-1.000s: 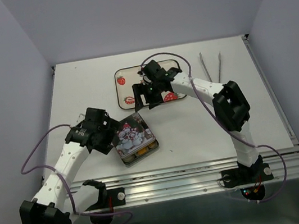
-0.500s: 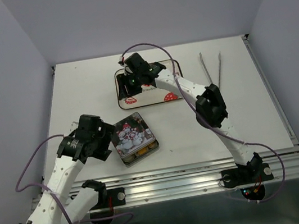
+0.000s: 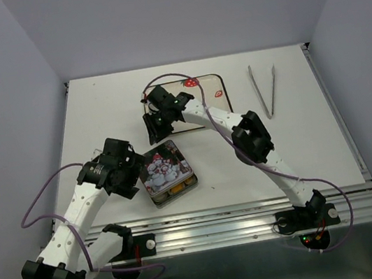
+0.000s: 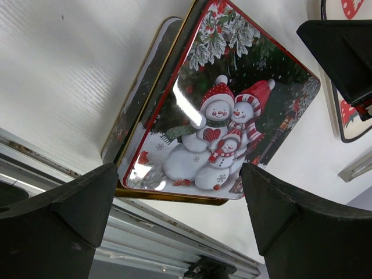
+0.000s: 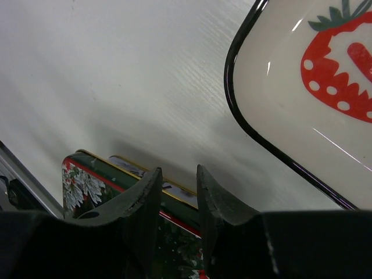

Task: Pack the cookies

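Note:
The tin (image 3: 168, 173) stands near the front edge, and its snowman lid (image 4: 221, 110) lies askew over the gold-rimmed base (image 4: 142, 110). Orange cookies (image 3: 175, 190) show in the gap at the tin's near edge. My left gripper (image 3: 134, 181) is wide open at the tin's left side, empty, with the lid's near edge between its fingers (image 4: 180, 192). My right gripper (image 3: 154, 129) hangs just beyond the tin's far edge (image 5: 93, 186). Its jaws (image 5: 174, 174) are almost together and hold nothing.
A strawberry-printed tray (image 3: 203, 88) lies behind the tin, and its black rim (image 5: 244, 125) is close to the right gripper. Metal tongs (image 3: 264, 90) lie at the back right. A metal rail (image 3: 255, 217) runs along the table's front edge.
My right gripper has moved from over the tray toward the left and nearer, down to the tin's far edge. My left arm has shifted slightly beside the tin.

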{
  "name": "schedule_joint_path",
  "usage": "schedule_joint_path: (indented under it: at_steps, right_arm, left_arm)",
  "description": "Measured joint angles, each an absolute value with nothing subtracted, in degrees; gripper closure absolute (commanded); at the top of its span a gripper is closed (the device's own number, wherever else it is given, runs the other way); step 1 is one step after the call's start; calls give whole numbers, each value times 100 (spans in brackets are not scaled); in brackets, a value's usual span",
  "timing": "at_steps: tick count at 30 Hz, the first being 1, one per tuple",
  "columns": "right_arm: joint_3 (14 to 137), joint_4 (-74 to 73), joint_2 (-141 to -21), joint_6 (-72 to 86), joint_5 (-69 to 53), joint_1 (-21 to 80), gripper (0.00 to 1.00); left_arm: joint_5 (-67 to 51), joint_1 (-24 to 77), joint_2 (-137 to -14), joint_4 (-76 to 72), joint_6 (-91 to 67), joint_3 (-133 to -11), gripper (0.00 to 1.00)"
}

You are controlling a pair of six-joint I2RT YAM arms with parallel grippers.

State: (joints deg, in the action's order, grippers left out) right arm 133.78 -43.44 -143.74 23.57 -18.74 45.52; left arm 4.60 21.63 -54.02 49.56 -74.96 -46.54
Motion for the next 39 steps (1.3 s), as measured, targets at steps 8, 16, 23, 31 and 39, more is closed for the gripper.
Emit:
schedule_joint_path:
  at_steps: [8, 16, 23, 31, 39]
  right_arm:
    - [13463, -4657, -14409, 2010, -1881, 4558, 69]
    - [13406, -4797, -14405, 1813, -1992, 4611, 72]
    - [13286, -4895, -14324, 1708, -2121, 4619, 73]
    - [13074, -4982, -13976, 1643, -2202, 4622, 75]
    - [12899, -5048, -13771, 1621, -2322, 4622, 76]
  left_arm:
    - [537, 2126, -5437, 5068, -7406, -4654, 1]
    - [615, 2099, -5671, 5094, -7229, -4718, 1]
    - [657, 2051, -5826, 5096, -7072, -4810, 1]
    - [694, 2012, -5935, 5087, -6947, -4814, 1]
    - [670, 1975, -6088, 4967, -6840, -4814, 1]
